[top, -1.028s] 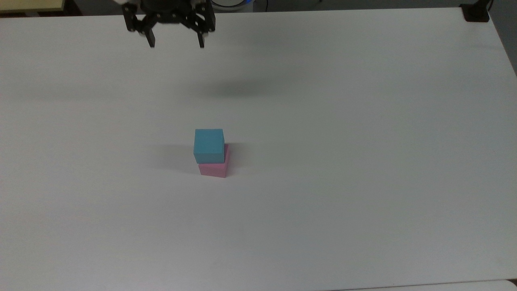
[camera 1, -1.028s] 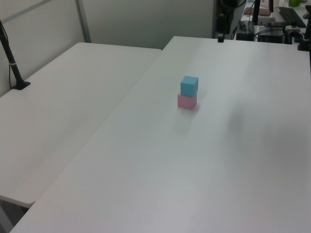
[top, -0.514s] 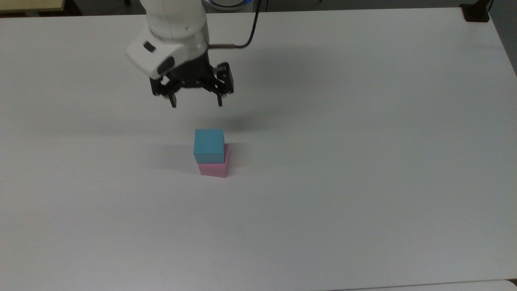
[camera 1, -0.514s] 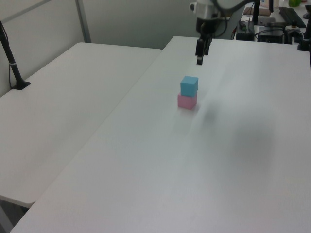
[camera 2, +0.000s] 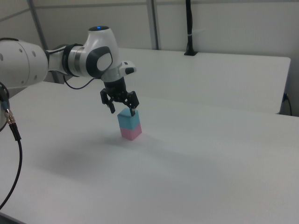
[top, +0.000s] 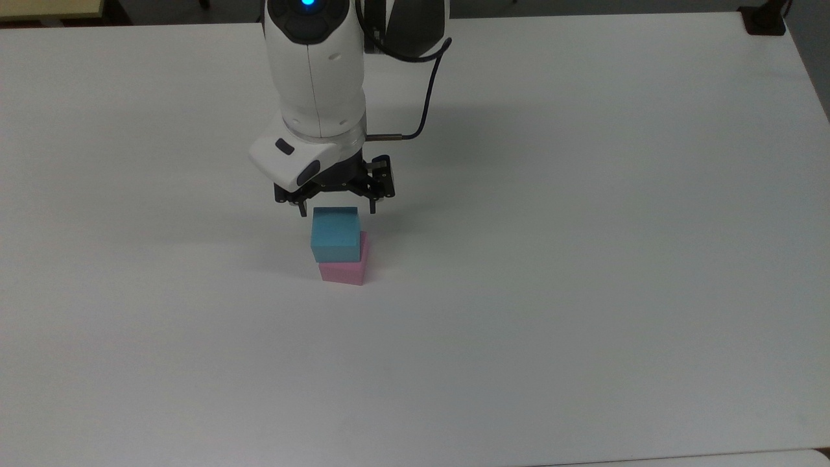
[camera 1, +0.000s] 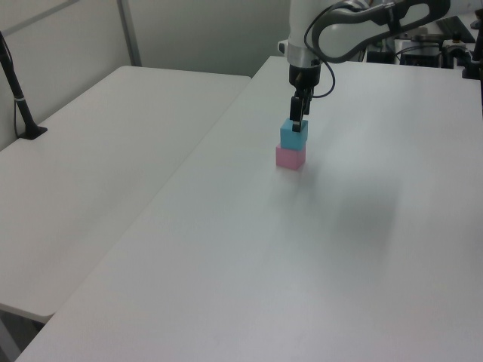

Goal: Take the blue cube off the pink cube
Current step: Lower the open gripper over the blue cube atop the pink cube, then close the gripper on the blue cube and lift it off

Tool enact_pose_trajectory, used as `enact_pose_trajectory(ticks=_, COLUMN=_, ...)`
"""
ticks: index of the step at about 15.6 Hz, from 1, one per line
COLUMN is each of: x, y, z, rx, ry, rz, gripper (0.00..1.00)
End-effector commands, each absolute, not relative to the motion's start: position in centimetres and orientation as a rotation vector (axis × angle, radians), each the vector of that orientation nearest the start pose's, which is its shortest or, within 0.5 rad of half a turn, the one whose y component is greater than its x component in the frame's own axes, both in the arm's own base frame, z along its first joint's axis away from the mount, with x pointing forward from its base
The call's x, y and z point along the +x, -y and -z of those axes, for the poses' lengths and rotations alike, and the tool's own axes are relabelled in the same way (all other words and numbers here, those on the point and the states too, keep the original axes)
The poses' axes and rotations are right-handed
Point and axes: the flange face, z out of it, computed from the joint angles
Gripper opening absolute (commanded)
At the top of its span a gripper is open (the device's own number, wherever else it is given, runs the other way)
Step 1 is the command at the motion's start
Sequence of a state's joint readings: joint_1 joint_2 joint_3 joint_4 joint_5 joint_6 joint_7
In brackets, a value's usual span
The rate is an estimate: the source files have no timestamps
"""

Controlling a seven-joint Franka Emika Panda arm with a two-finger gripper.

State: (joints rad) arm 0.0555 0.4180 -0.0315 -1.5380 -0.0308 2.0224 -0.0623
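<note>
The blue cube [top: 335, 235] sits on top of the pink cube [top: 343, 271] near the middle of the white table [top: 583, 259], shifted slightly toward the top view's left. My gripper [top: 337, 211] hangs open just over the blue cube's far top edge, one finger on each side of it. The left view has the gripper [camera 1: 296, 127] right at the top of the blue cube [camera 1: 293, 136], with the pink cube [camera 1: 290, 157] below. From the right view, the gripper [camera 2: 123, 112] straddles the top of the blue cube [camera 2: 129, 119], stacked on the pink cube [camera 2: 131, 132]. Nothing is held.
A black cable [top: 425, 97] loops off the arm's wrist. A black clamp [top: 765, 23] sits at the table's far right corner in the top view. A second white table [camera 1: 90, 151] adjoins on the left view's left, with a black post [camera 1: 19, 98] on it.
The arm has travelled from the table's far edge down to the stack, and the open gripper now hovers at the blue cube's top. Neither cube has moved.
</note>
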Motion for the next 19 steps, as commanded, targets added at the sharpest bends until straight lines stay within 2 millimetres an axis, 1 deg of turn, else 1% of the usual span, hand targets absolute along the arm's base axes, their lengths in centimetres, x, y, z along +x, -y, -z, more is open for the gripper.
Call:
enact_pose_trajectory(ticks=1, x=69.2, y=-1.7, z=-41.7, rx=-3.225, ry=0.150, rz=0.134, gripper=1.00)
enact_pose_trajectory(ticks=2, x=69.3, y=-1.5, z=-41.5, rx=-3.232, ry=0.151, rz=0.131, gripper=1.00)
enact_pose_trajectory(ticks=3, x=69.4, y=-1.6, z=-40.7, rx=-3.236, ry=0.151, rz=0.112, gripper=1.00)
enact_pose_trajectory(ticks=5, x=69.6, y=-1.7, z=-39.1, rx=-3.251, ry=0.118, rz=0.088, gripper=0.95)
enact_pose_trajectory(ticks=6, x=70.0, y=-1.9, z=-38.6, rx=-3.255, ry=0.082, rz=0.119, gripper=0.93)
enact_pose_trajectory(ticks=7, x=70.3, y=-3.0, z=-38.6, rx=-3.250, ry=0.057, rz=0.170, gripper=0.89)
enact_pose_trajectory(ticks=8, x=70.3, y=-3.5, z=-38.2, rx=-3.245, ry=0.033, rz=0.185, gripper=0.71)
enact_pose_trajectory(ticks=9, x=70.3, y=-3.4, z=-38.3, rx=-3.243, ry=0.020, rz=0.182, gripper=0.51)
enact_pose_trajectory(ticks=10, x=70.3, y=-3.0, z=-38.7, rx=-3.241, ry=0.016, rz=0.186, gripper=0.39)
enact_pose_trajectory(ticks=11, x=70.2, y=-2.5, z=-39.1, rx=-3.239, ry=0.002, rz=0.185, gripper=0.32)
enact_pose_trajectory(ticks=12, x=70.1, y=-1.9, z=-40.0, rx=-3.236, ry=-0.013, rz=0.191, gripper=0.29)
enact_pose_trajectory(ticks=13, x=69.9, y=-1.4, z=-40.7, rx=-3.237, ry=-0.007, rz=0.180, gripper=0.29)
enact_pose_trajectory(ticks=14, x=69.5, y=-0.5, z=-41.5, rx=-3.236, ry=0.008, rz=0.156, gripper=0.29)
enact_pose_trajectory(ticks=16, x=69.1, y=1.2, z=-42.3, rx=-3.222, ry=0.051, rz=0.122, gripper=0.30)
enact_pose_trajectory(ticks=17, x=69.0, y=2.8, z=-42.1, rx=-3.225, ry=0.059, rz=0.116, gripper=0.30)
enact_pose_trajectory(ticks=19, x=68.9, y=7.3, z=-41.2, rx=-3.236, ry=0.099, rz=0.094, gripper=0.31)
